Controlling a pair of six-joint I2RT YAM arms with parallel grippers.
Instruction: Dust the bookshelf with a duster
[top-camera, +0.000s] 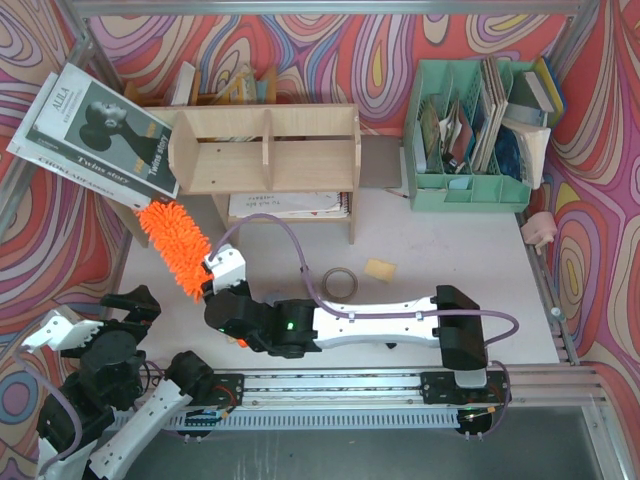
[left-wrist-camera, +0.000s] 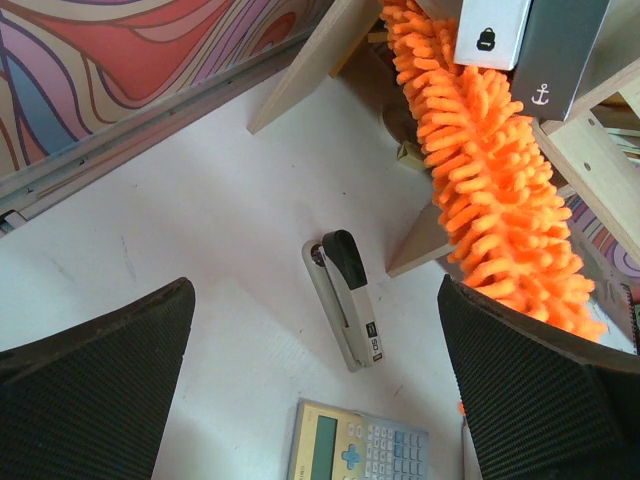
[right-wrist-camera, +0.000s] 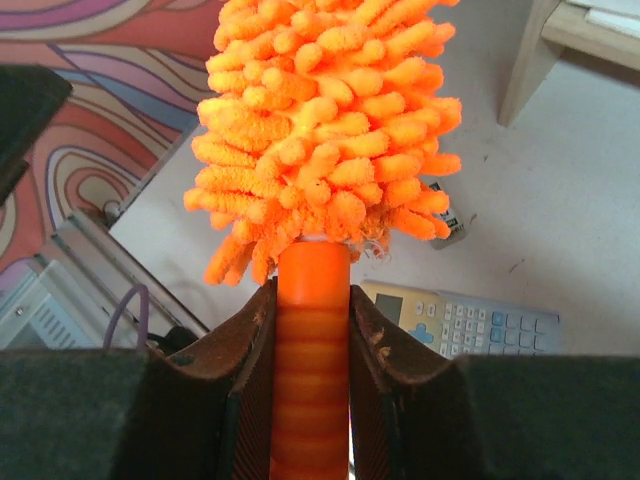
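Note:
The plywood bookshelf stands at the back of the table, and its legs show in both wrist views. The orange shaggy duster slants up to the left, its tip at the shelf's lower left corner under leaning magazines. My right gripper is shut on the duster's smooth orange handle, just below the fluffy head. The left gripper hovers open over the table with nothing between its fingers. The duster head hangs to its upper right.
A stapler and a calculator lie on the white table under the right arm. A tape roll and a yellow pad sit mid-table. The mint-green organiser stands back right. Magazines lean at the back left.

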